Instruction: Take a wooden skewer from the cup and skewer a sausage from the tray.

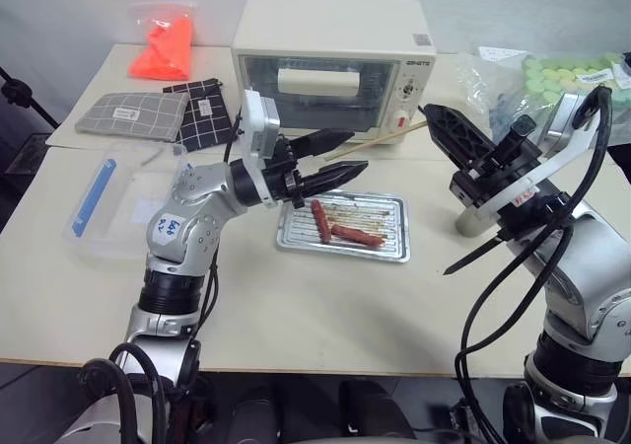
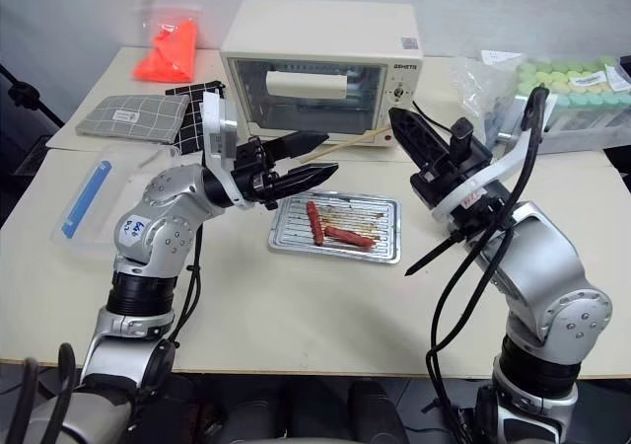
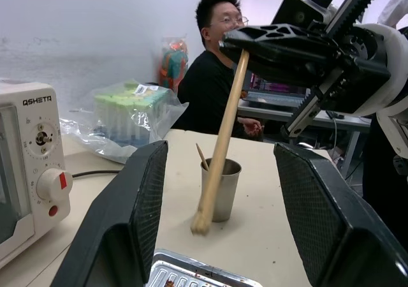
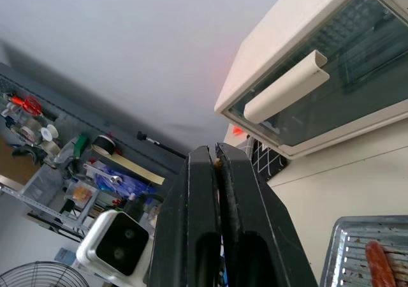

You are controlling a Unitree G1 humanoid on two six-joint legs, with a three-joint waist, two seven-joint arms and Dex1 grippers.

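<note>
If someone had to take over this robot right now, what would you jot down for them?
Right gripper: shut on the wooden skewer, held in the air over the table.
Left gripper: open, fingers either side of the skewer's free end, not gripping.
Cup: on the table, one more stick in it.
Sausage: on the tray, beside a shorter one.
Done: skewer taken.
Left: skewer the sausage.

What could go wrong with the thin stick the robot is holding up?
1. The right claw pinches the wooden skewer at one end only. The left claw stands open around the free end and could knock it crooked if it shuts off-centre.
2. The sausage lies loose on the greasy tray, so it may roll or slide when poked.
</note>
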